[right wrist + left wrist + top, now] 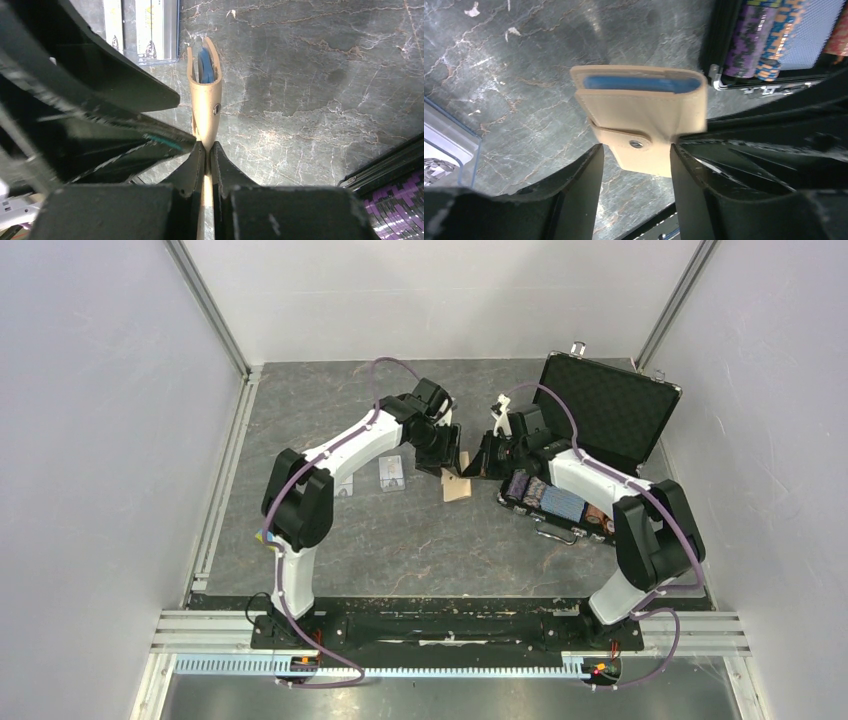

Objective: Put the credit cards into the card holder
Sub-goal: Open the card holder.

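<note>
**Card holder pinched by the right arm**

The right tool (206, 147) is clamped tight on one edge of the card holder (644, 107), holding it on edge at the middle of the tabletop (400, 550), its blue pockets showing along the top. The left tool (636, 150) is spread wide, its fingers either side of the snap tab; contact cannot be told. The credit cards (145, 27) lie flat nearby, on the left arm's side.
</note>
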Available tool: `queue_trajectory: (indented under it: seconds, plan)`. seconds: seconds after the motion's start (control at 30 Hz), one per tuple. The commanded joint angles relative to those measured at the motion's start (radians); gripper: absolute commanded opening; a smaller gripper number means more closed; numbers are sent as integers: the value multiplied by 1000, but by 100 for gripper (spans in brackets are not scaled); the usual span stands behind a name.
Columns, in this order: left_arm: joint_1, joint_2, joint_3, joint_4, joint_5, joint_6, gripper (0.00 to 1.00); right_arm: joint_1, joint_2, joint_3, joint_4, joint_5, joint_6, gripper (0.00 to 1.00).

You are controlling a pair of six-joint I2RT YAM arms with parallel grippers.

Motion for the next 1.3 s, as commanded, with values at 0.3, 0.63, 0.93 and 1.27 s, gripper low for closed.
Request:
queue_trajectory:
  seconds: [0.3, 0.63, 0.93, 1.27]
  plan:
    - [-15, 69, 27, -100, -178, 68, 38, 5, -84, -4, 8, 15, 1, 0]
    - [11, 83, 39, -119, -229, 54, 35, 4, -99, -7, -9, 8, -9, 0]
    - [37, 46, -15, 4, -43, 48, 55, -1, -110, -12, -9, -13, -5, 0]
    - [90, -14, -124, 107, 44, -6, 34, -39, -152, -60, 59, -76, 68, 0]
